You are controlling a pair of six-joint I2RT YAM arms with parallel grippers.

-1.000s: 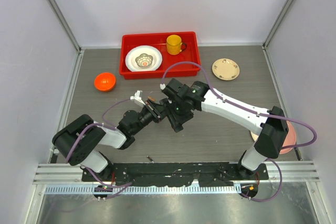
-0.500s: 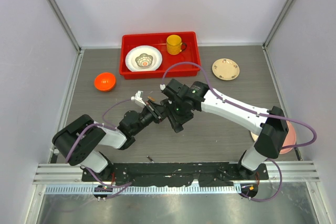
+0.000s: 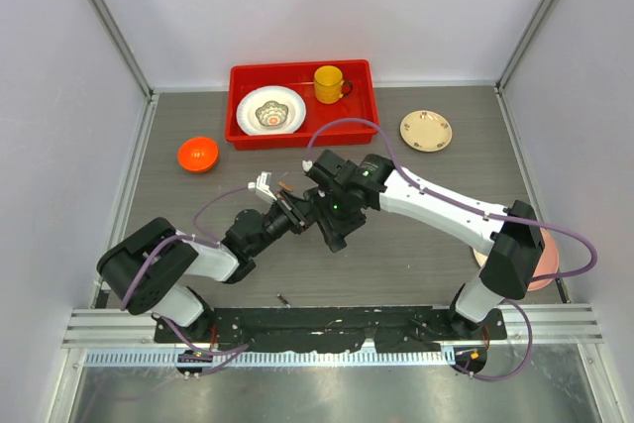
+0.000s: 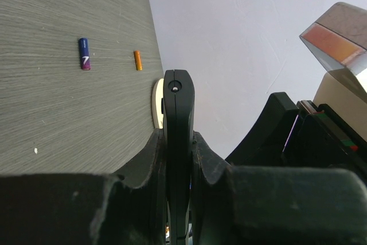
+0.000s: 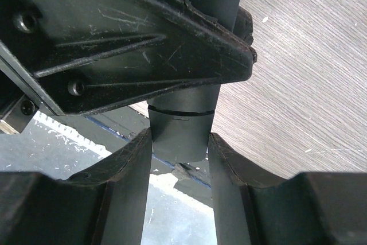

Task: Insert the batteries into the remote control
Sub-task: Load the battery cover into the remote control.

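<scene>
Left gripper (image 4: 179,142) is clamped tight on the slim black plastic remote control (image 4: 179,101), which is held flat above the grey wood-grain table (image 4: 57,113). Right gripper (image 5: 179,156), jaws half-wide, pinches the remote's free end on both flanks. This looks like the cover-opening step: brace with the left, slide along the bar, no twisting. A small blue cylindrical battery (image 4: 84,54) and a shorter orange battery (image 4: 137,59) lie on the table, well apart from both grippers.

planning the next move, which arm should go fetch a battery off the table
Right, probably. The left end effector is clamped on the remote control, steadying it flat; the right end effector only grips its end and could leave for the blue battery.
</scene>
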